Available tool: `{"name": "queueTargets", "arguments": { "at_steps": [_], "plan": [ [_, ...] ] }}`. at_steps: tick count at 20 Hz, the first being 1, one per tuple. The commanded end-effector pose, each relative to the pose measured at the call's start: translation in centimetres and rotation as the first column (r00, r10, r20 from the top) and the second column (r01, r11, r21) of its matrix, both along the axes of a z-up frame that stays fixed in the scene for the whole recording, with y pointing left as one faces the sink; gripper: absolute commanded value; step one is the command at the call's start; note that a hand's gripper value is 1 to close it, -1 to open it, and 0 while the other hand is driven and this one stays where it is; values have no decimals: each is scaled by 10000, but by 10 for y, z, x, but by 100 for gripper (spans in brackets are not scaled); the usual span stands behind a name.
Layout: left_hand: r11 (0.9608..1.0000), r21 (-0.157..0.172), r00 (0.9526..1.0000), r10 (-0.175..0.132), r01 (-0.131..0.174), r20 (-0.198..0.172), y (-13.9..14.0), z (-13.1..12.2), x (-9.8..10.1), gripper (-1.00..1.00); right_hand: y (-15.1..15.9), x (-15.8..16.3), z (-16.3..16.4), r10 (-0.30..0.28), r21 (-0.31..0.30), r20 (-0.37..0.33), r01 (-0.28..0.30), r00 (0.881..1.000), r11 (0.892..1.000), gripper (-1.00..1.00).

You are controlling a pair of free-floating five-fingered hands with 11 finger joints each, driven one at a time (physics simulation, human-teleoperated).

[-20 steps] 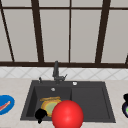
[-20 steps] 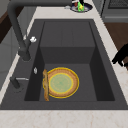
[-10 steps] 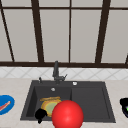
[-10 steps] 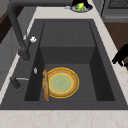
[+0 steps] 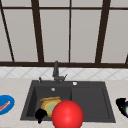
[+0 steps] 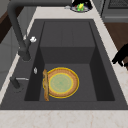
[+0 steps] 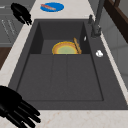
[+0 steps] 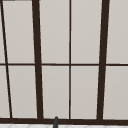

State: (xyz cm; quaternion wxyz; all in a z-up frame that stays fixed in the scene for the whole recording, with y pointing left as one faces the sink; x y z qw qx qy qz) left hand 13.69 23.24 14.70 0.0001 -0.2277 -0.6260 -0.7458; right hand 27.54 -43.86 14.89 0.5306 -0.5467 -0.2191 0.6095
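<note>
My left hand hovers open over the front edge of the dark sink, just left of a big red ball. From the right side, the left hand hangs fingers down above the front counter. From the left side, the left hand shows at the sink's front rim. A yellow plate lies in the left basin with a brown stick along its back edge. My right hand floats open beside a black bowl, its fingers spread.
A dark faucet stands behind the basin. A blue plate with an orange strip on it rests on the left counter. The black bowl holds green and yellow bits. The sink's right half is a shallow drainboard. A window spans the wall.
The right hand has edged slightly left beside the black bowl. The left hand, the red ball and the plate have stayed put.
</note>
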Motion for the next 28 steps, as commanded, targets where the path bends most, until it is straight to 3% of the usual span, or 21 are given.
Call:
{"name": "queueTargets", "arguments": {
  "at_steps": [1, 12, 13, 15, 17, 19, 21, 23, 28],
  "plan": [
    [10000, 0, 10000, 0, 0, 0, 0, 0, 0, 0, 11, 2, 8, 584, 421, -52, -581, 9983, 9974, -100],
    [10000, 0, 10000, 0, 0, 0, 0, 0, 0, 0, 38, 4, 23, 1578, 1116, -338, -1532, 9869, 9819, -100],
    [10000, 0, 10000, 0, 0, 0, 0, 0, 0, 0, 41, -4, 22, 1677, 967, -256, -1645, 9855, 9816, -100],
    [10000, 0, 10000, 0, 0, 0, 0, 0, 0, 0, 35, 2, 23, 1091, 790, -234, -1070, 9938, 9911, -100],
    [10000, 0, 10000, 0, 0, 0, 0, 0, 0, 0, 39, 2, 20, 1287, 914, -265, -1258, 9913, 9878, -100],
    [10000, 0, 10000, 0, 0, 0, 0, 0, 0, 0, 51, -4, 23, 860, 1162, -197, -832, 9961, 9897, -100],
    [10000, 0, 10000, 0, 0, 0, 0, 0, 0, 0, 61, -12, 28, 1117, 1685, -130, -1080, 9937, 9798, -100],
    [10000, 0, 10000, 0, 0, 0, 0, 0, 0, 0, 63, -10, 25, 1421, 1857, -452, -1315, 9888, 9738, -100],
    [10000, 0, 10000, 0, 0, 0, 0, 0, 0, 0, 67, -9, 21, 1958, 2631, -419, -1782, 9798, 9482, -100]
  ]
}}
